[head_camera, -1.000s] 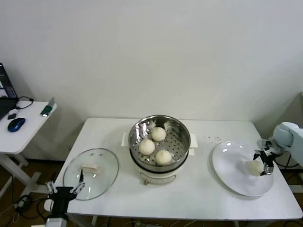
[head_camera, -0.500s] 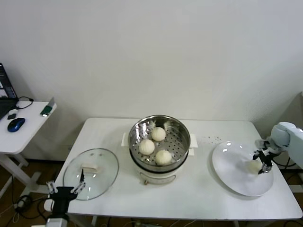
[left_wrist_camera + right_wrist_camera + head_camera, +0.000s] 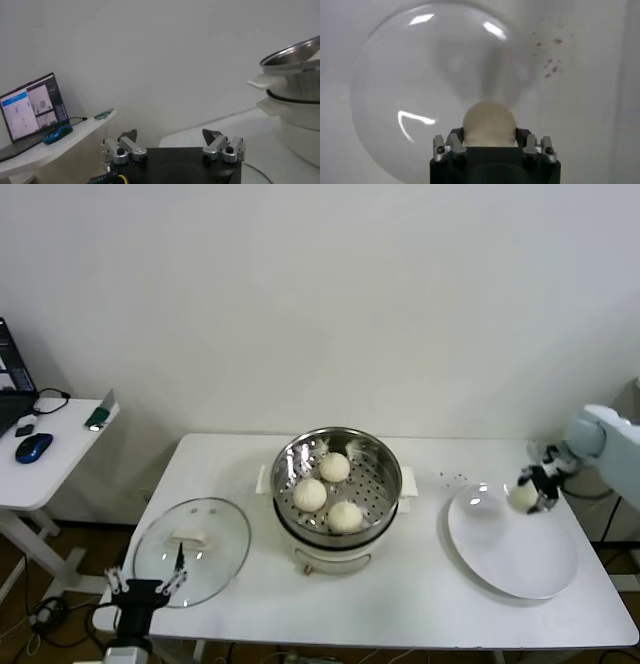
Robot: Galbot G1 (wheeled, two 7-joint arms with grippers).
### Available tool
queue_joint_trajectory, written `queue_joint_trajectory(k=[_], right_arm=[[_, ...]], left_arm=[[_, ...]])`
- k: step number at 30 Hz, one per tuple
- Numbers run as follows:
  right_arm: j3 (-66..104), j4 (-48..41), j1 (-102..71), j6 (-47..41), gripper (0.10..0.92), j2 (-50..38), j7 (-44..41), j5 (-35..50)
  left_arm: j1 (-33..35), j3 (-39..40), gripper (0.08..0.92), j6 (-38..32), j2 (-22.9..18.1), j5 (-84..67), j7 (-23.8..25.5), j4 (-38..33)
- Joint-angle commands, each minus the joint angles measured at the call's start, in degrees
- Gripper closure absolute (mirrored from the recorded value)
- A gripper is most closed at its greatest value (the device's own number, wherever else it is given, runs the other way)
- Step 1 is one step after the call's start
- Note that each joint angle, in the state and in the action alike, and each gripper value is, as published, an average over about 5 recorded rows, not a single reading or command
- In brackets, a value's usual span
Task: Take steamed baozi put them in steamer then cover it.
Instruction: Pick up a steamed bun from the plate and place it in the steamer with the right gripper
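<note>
The right gripper (image 3: 527,495) clamps a steamed baozi (image 3: 489,124) above the plate (image 3: 520,559).

The head view looks forward and down from above onto the white table (image 3: 420,584), with the wall behind and a side desk (image 3: 45,469) at the robot's left; it takes in the steamer (image 3: 338,484), the cover (image 3: 192,550) and the white plate (image 3: 510,549) at once. The left wrist view sits low, near table level at the near left edge, facing across past the left gripper (image 3: 172,145) toward the wall, sharing the steamer (image 3: 295,75) and desk (image 3: 55,142). The right wrist view looks steeply down, close over the right gripper (image 3: 489,145), sharing the plate (image 3: 400,85) and table (image 3: 580,100)
</note>
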Motion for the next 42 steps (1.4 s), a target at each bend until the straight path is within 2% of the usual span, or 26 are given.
queue_joint_trajectory(k=[1, 10, 16, 25, 42], right_arm=[[-20.6, 5.2, 28.0, -7.8, 0.352, 7.9, 0.1, 22.2], [-33.0, 16.3, 39.6, -15.9, 0.349, 16.2, 2.7, 38.8], [-34.4, 22.3, 39.3, -19.6, 0.353, 20.5, 6.5, 44.7], [-35.7, 27.1, 33.9, -22.4, 0.354, 24.1, 11.7, 45.3], [-35.3, 23.4, 24.0, -22.6, 0.348, 29.8, 14.1, 41.4]], left_arm=[[0.0, 1.7, 0.177, -0.4, 0.0, 0.6, 0.0, -0.8], [-0.7, 5.1, 0.177, -1.0, 0.7, 2.9, 0.0, -0.6], [-2.0, 6.2, 0.177, -1.5, 1.3, 5.0, -0.2, -0.6], [-3.0, 6.4, 0.177, -1.7, 2.3, 4.9, -0.4, 0.1], [-4.3, 5.1, 0.177, -1.7, 3.6, 2.7, -0.6, 2.8]])
